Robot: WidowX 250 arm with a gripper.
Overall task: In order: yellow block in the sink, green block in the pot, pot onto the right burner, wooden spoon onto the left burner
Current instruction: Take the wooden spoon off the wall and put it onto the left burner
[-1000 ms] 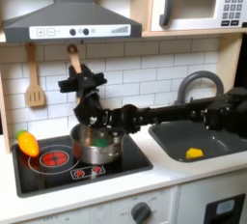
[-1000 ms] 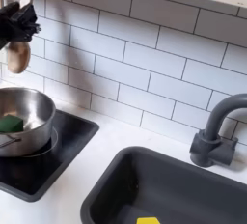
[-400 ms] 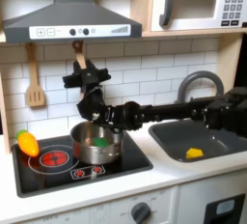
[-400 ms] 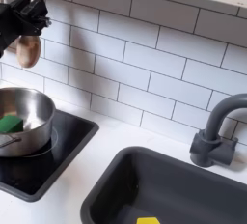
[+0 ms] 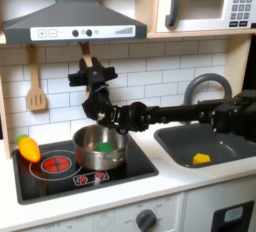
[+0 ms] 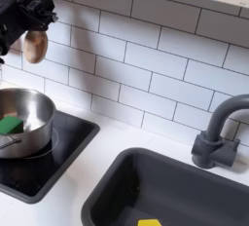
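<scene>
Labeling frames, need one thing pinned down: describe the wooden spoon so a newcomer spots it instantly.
Start at the white tile wall behind the stove, under the grey range hood. The wooden spoon hangs there with the black gripper closed around it. Its head is a solid oval, unlike the slotted spatula to the first exterior view's left.

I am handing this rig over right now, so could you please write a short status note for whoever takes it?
Gripper: up at the wall, shut on the wooden spoon.
Yellow block: in the sink. Done.
Green block: in the pot. Done.
Pot sits on the right burner in the first exterior view. Done.
Left: free the spoon and lay it on the left burner.
</scene>
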